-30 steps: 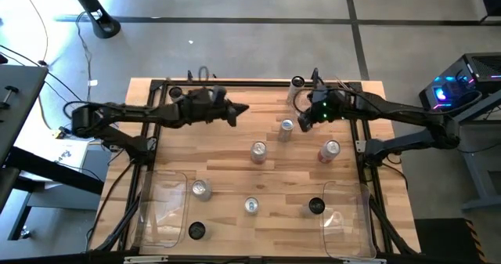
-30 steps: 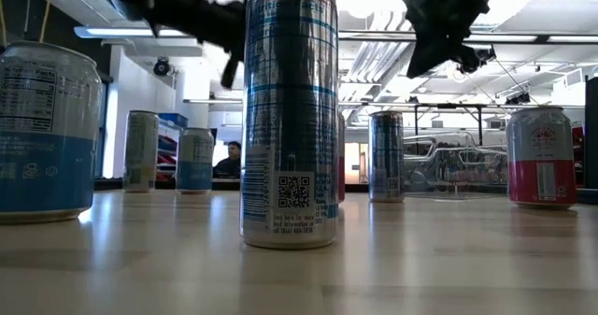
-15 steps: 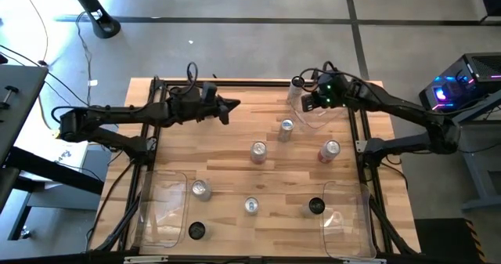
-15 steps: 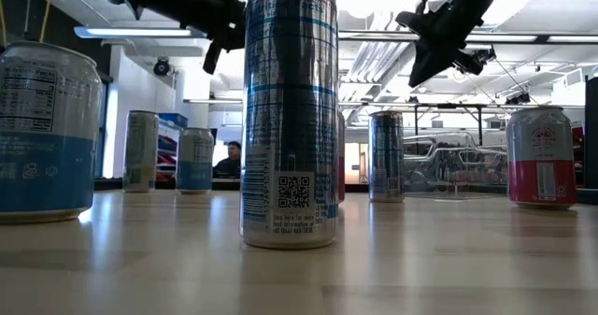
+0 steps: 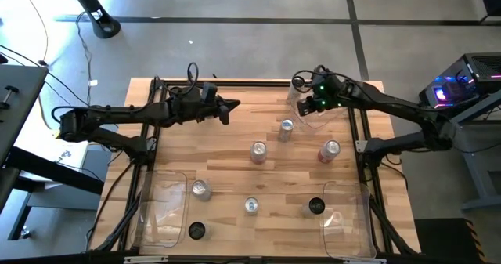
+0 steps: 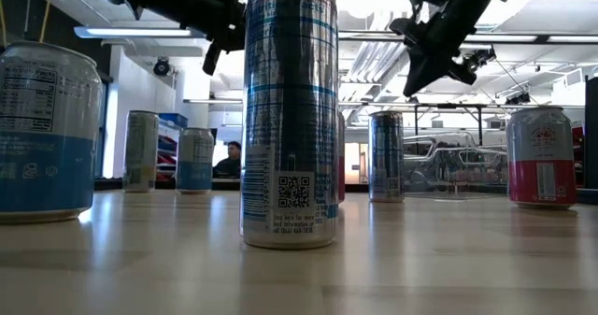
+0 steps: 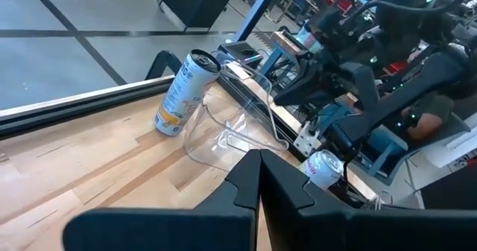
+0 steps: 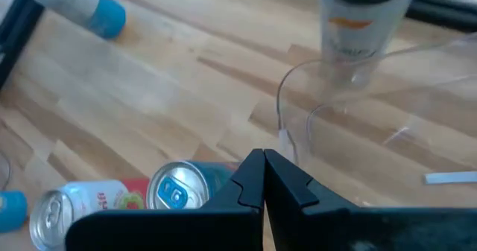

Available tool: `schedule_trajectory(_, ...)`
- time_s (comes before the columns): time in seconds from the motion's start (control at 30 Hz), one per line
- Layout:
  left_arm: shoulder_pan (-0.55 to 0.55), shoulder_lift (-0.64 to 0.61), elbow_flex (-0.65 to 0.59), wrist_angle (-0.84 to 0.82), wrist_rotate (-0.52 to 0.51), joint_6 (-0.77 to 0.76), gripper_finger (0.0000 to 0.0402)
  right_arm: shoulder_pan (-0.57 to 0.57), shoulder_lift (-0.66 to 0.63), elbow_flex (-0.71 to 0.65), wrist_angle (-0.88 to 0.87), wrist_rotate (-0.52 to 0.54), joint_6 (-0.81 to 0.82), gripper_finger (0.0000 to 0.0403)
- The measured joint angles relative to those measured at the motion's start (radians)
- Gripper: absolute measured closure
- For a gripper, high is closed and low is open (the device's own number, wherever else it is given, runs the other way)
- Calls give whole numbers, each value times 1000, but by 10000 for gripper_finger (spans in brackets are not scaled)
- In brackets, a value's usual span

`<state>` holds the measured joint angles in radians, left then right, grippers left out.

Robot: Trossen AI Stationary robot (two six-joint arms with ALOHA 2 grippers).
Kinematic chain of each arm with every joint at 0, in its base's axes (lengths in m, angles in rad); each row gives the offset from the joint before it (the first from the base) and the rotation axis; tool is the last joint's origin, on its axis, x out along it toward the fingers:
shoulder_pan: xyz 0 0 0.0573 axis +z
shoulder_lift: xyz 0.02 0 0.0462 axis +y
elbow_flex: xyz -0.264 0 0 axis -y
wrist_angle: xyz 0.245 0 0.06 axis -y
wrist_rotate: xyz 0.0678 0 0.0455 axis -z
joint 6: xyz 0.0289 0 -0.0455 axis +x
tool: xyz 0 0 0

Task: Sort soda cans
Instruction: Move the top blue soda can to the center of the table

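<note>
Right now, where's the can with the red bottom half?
From above, the red-and-silver can stands on the table's right side, beside the right frame rail; the silver can is its nearest neighbour.

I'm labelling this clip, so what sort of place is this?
Probably a robotics lab or workshop: a wooden slatted table on a bare grey concrete floor, glowing computer equipment beside it, exposed ceiling strip lights.

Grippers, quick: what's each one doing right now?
Left gripper: shut, holding nothing, raised over the table's far side.
Right gripper: shut, holding nothing, raised near the far right corner.
</note>
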<state>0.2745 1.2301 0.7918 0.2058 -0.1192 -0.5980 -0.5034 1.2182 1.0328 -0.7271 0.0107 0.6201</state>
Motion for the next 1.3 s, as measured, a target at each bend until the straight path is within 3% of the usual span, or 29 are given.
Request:
schedule_trajectory(0.33,0,-2,0,-12,81,12,401,56,129,0,12,-89,-26,403)
schedule_trajectory(0.9,0,-6,-1,-96,82,35,401,72,255,0,134,-152,-91,403)
schedule_trajectory(1.3,-9,-6,-1,-302,80,94,401,121,271,0,182,-195,-127,403)
